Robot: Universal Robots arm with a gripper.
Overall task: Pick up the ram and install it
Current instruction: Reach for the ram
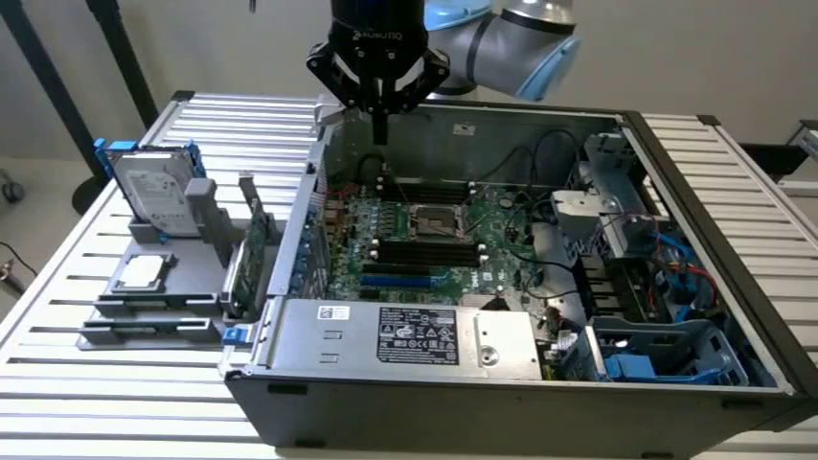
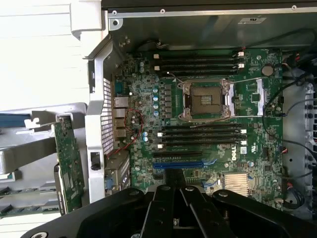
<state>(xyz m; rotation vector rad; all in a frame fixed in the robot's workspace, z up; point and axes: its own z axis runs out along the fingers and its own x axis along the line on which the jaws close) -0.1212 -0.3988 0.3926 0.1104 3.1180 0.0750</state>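
Note:
My gripper (image 1: pixel 381 134) hangs over the back edge of the open computer case (image 1: pixel 665 172), high above the motherboard (image 1: pixel 383 230). Its fingers are shut, and nothing green shows between them. In the wrist view the gripper (image 2: pixel 175 177) points down over the blue slot, beside the black memory slots (image 2: pixel 200 135). Those slots (image 1: pixel 422 251) lie bare next to the CPU socket (image 1: pixel 435 218). A thin greenish strip (image 2: pixel 27 208) lies in the grey holder outside the case. It may be the ram, but I cannot tell.
On the slatted table at the exterior view's left, a grey holder (image 1: pixel 153 307) carries a silver hard drive (image 1: pixel 153 196) and a lower green expansion card (image 1: pixel 260 251). The power supply (image 1: pixel 409 335), cables and a blue drive cage (image 1: pixel 652 355) crowd the case's front and right.

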